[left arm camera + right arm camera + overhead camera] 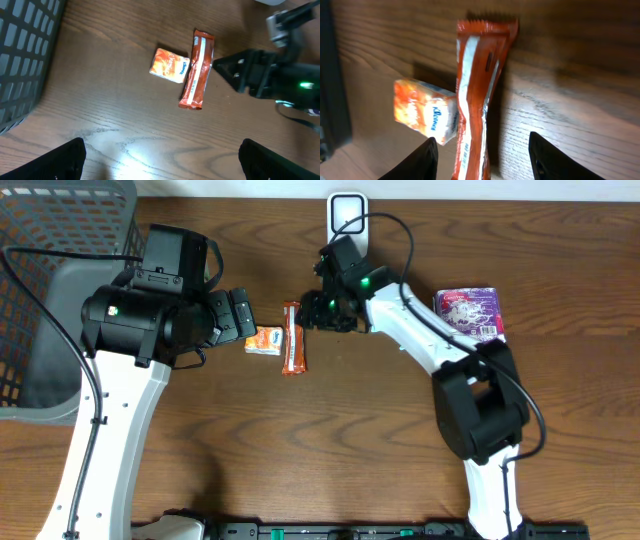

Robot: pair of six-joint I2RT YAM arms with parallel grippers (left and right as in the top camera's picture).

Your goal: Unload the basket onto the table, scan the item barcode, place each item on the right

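As things stand now: no part of the scan looks finished; the work seems to be at its first step, the pick-up.
Item: the orange-red snack bar (292, 337) is my guess for the item, because the right gripper is beside it; it lies flat on the tabletop (350, 440), near the middle.
Right gripper (481, 142): jaws spread, both fingers above the tabletop by the right edge of the bar's far half, neither pressing the wrapper; nothing is pinched.
Left gripper (162, 150): jaws spread wide and empty, at 9 o'clock of the bar.
Neighbour: a small tissue packet (263, 340) touches the bar at 9 o'clock and could be dragged along.
Scanner: the white scanner (347, 215) stands at about 1 o'clock of the bar, at the far edge, well apart from it.
Barcode: I cannot tell where it is; a pale strip runs along the upper face of the wrapper.
Other things: a purple packet (470, 312) at 3 o'clock, a grey basket (60, 240) at 9 to 10 o'clock.
Left to do: close on the bar, lift it, carry it to the scanner, turn the barcode toward it.
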